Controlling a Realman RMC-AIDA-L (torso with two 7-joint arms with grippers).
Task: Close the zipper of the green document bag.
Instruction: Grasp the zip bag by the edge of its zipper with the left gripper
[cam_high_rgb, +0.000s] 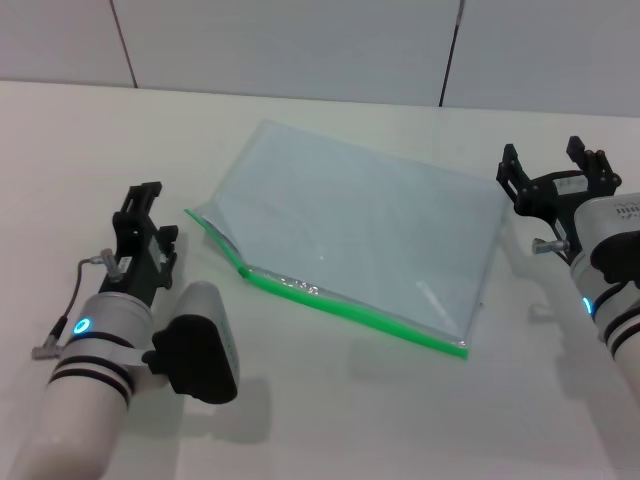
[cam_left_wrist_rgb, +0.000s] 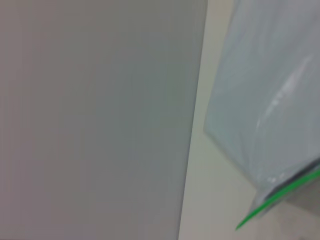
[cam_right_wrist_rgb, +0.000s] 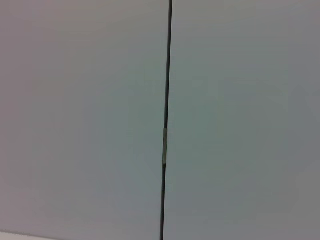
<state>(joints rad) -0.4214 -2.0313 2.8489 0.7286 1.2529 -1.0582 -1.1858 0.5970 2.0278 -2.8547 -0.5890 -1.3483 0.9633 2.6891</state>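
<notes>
The green document bag (cam_high_rgb: 365, 225) lies flat on the white table, skewed, with its far corner toward the wall. Its zipper (cam_high_rgb: 350, 315) is the bright green strip along the long edge nearest me. At the zipper's left end the top sheet lifts, so the mouth gapes there (cam_high_rgb: 215, 232). I cannot make out the slider. My left gripper (cam_high_rgb: 145, 200) hovers just left of that gaping end. My right gripper (cam_high_rgb: 552, 165) is open beside the bag's far right corner, holding nothing. The left wrist view shows the bag (cam_left_wrist_rgb: 270, 95) and a bit of the zipper (cam_left_wrist_rgb: 280, 196).
Grey wall panels (cam_high_rgb: 300, 45) rise behind the table's far edge; the right wrist view shows only a panel seam (cam_right_wrist_rgb: 166, 120). Bare tabletop (cam_high_rgb: 350, 420) stretches in front of the bag and between the arms.
</notes>
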